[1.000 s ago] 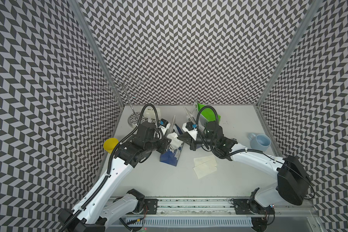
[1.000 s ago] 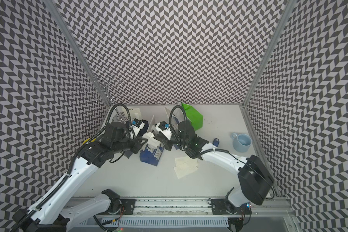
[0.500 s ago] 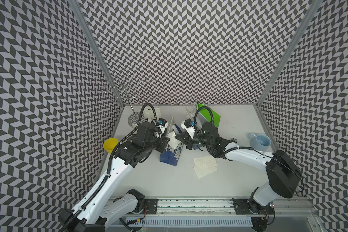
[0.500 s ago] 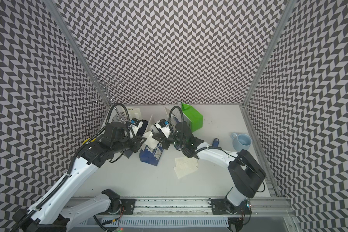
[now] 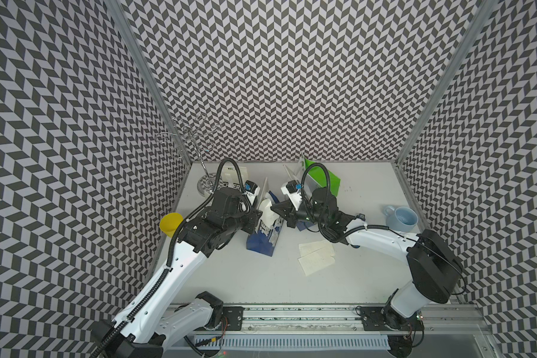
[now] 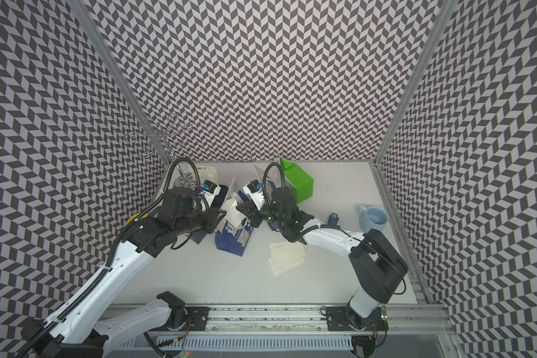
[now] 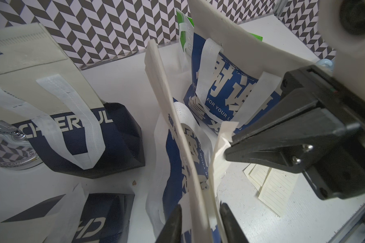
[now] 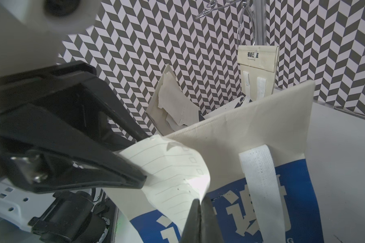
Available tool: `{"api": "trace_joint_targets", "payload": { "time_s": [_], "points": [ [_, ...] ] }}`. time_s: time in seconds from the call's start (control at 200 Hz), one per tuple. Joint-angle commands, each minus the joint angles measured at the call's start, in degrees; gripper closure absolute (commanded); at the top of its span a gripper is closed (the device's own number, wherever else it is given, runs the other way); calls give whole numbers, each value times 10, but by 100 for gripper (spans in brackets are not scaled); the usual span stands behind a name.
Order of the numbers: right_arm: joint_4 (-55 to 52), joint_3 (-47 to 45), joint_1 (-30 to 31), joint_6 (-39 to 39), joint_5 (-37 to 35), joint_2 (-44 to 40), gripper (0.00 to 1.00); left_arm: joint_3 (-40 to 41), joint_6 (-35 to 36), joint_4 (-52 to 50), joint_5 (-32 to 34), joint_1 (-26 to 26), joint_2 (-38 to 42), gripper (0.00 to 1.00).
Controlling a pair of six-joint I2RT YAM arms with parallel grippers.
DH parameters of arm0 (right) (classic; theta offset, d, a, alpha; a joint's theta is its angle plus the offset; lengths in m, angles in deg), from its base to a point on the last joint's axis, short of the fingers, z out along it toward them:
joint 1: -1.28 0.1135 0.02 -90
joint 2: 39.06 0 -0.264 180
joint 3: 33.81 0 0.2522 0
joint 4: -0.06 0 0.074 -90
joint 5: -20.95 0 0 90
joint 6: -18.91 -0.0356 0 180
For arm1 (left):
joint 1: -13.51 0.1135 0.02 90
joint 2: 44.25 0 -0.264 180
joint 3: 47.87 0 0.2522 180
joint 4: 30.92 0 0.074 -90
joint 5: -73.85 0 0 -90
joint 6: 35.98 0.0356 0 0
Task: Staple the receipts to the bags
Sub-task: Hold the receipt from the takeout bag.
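A dark blue bag (image 5: pixel 265 237) (image 6: pixel 234 240) leans at the middle of the table between both grippers. My left gripper (image 7: pixel 199 210) (image 5: pixel 256 217) is partly open round its cream top rim (image 7: pixel 177 130), with a receipt (image 7: pixel 219 160) (image 8: pixel 167 168) also between its jaws. My right gripper (image 8: pixel 199 202) (image 5: pixel 275 210) is shut on that receipt's other edge, so the slip curls in front of the bag (image 8: pixel 282 199). Two loose receipts (image 5: pixel 317 257) (image 6: pixel 287 258) (image 7: pixel 276 189) lie on the table to the right. A green bag (image 5: pixel 326 179) (image 6: pixel 298 181) stands at the back.
More dark blue bags (image 7: pixel 114 138) (image 7: pixel 219 94) (image 7: pixel 99 221) crowd round the middle one. A small blue-black stapler (image 6: pixel 333 218) lies by the right arm, next to a light blue mug (image 5: pixel 403 218). A yellow cup (image 5: pixel 169 223) and a wire stand (image 5: pixel 205 183) are at the left wall.
My right gripper has shifted a little near the bag's top with the receipt. The left jaws have widened slightly on the rim. The bag has stayed in place.
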Motion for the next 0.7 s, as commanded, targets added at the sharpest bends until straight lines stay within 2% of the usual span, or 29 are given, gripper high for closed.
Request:
{"api": "trace_joint_targets", "payload": {
  "time_s": [0.0, 0.27, 0.456, 0.491, 0.546, 0.606, 0.696],
  "points": [
    [33, 7, -3, -3, -6, 8, 97, -3, -6, 18, 15, 0, 7, 73],
    [30, 7, -3, 0, -19, 7, 97, 0, -8, 13, 12, 0, -1, 97],
    [38, 8, -3, -12, -9, 9, 96, 8, -4, 17, 3, 0, 2, 100],
    [36, 8, -3, -18, -10, 8, 91, 8, 1, 19, 2, 0, 5, 100],
    [29, 5, -3, -26, -27, 1, 76, 8, 8, 22, 2, 0, 8, 100],
    [25, -10, -3, -45, -93, -20, 64, 3, 16, 25, 2, -1, 9, 100],
    [5, -43, -3, -64, -214, -77, 55, -5, 24, 21, 2, 0, 3, 100]
  ]
}}
